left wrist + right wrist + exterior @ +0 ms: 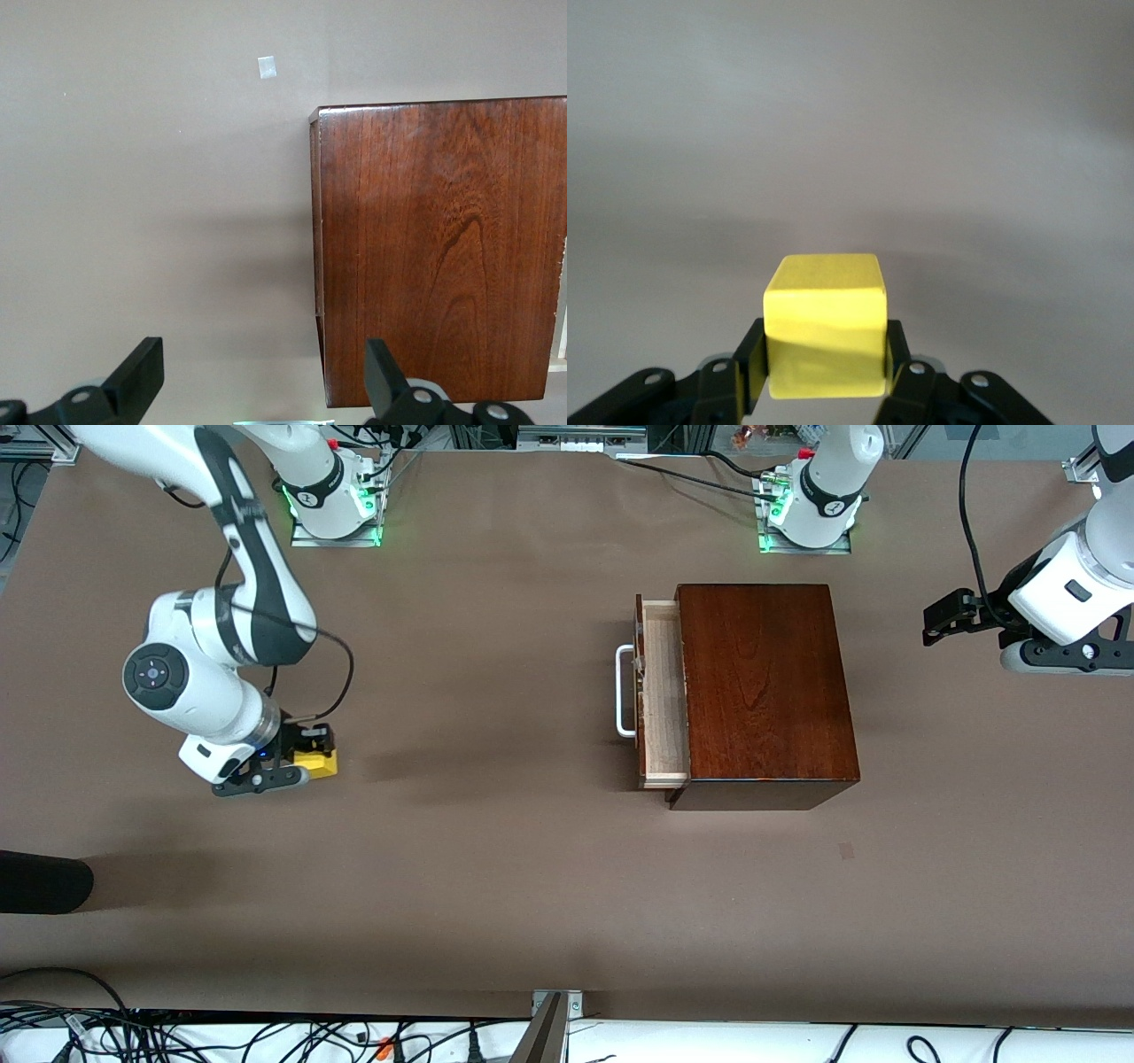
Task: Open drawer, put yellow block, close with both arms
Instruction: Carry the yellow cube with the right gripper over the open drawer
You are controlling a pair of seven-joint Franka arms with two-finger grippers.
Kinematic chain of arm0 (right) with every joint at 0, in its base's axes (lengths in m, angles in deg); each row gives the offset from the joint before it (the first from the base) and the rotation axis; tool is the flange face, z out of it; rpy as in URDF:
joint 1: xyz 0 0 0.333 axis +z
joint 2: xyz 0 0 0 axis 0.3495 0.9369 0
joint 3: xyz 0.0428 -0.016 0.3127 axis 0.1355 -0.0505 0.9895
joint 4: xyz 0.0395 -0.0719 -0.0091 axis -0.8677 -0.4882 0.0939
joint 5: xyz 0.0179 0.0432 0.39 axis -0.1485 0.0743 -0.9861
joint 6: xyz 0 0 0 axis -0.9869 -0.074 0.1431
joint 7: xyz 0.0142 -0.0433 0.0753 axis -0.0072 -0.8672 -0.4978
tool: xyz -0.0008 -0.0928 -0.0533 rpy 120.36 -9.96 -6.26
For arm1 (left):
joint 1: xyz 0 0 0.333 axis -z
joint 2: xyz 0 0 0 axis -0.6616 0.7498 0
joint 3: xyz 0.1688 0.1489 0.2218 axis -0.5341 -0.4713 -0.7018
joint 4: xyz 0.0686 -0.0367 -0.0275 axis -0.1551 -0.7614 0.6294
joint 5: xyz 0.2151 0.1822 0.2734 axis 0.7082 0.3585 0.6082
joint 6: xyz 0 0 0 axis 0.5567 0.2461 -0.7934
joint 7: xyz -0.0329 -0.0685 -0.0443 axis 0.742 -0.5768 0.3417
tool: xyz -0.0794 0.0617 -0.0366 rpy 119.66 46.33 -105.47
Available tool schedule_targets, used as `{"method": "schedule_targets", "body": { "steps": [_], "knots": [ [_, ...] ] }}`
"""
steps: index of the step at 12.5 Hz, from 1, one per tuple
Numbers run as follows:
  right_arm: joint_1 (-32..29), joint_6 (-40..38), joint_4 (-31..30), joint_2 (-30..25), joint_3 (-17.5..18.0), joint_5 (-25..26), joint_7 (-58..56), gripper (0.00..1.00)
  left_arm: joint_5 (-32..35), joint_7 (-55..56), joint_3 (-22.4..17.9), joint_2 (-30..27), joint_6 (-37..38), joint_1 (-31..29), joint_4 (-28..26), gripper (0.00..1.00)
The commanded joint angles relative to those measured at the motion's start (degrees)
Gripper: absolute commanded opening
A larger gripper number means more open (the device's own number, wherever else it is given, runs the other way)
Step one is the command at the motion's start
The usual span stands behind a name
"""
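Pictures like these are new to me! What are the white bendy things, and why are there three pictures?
The white bendy things are two robot arms. Each ends in a black two-finger gripper, like a pinching hand. The big picture looks down on the brown table from a high camera. The other two come from little cameras on the arms' wrists.

The right gripper is shut on the small bright yellow block, down at the right arm's end of the table. On the table sits a shiny dark wooden box. Its pale-wood-lined drawer, with a white metal handle, is pulled partly out. The left gripper waits open at the left arm's end, beside the box.
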Motion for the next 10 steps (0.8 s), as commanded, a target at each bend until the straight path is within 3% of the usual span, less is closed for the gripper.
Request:
{"method": "schedule_targets", "body": {
  "steps": [1,3,6,10],
  "knots": [
    [1.09,-9.38,8.60,0.63,4.61,-0.45,-0.96,0.25,-0.55,0.05,-0.58,-0.14,0.58,0.61,0.31,1.00],
    [5.02,-13.09,13.70,0.89,6.74,1.56,-1.92,0.25,-0.55,0.05,-0.58,-0.14,0.58,0.52,0.31,1.00],
    [17.06,-13.90,19.16,1.94,6.92,5.36,-2.10,0.25,-0.55,0.05,-0.58,-0.05,0.58,0.52,0.31,1.00],
    [29.02,-13.72,31.89,10.27,7.18,4.92,-2.28,0.25,-0.55,0.05,-0.58,-0.05,0.58,0.52,0.31,1.00]
  ]
}}
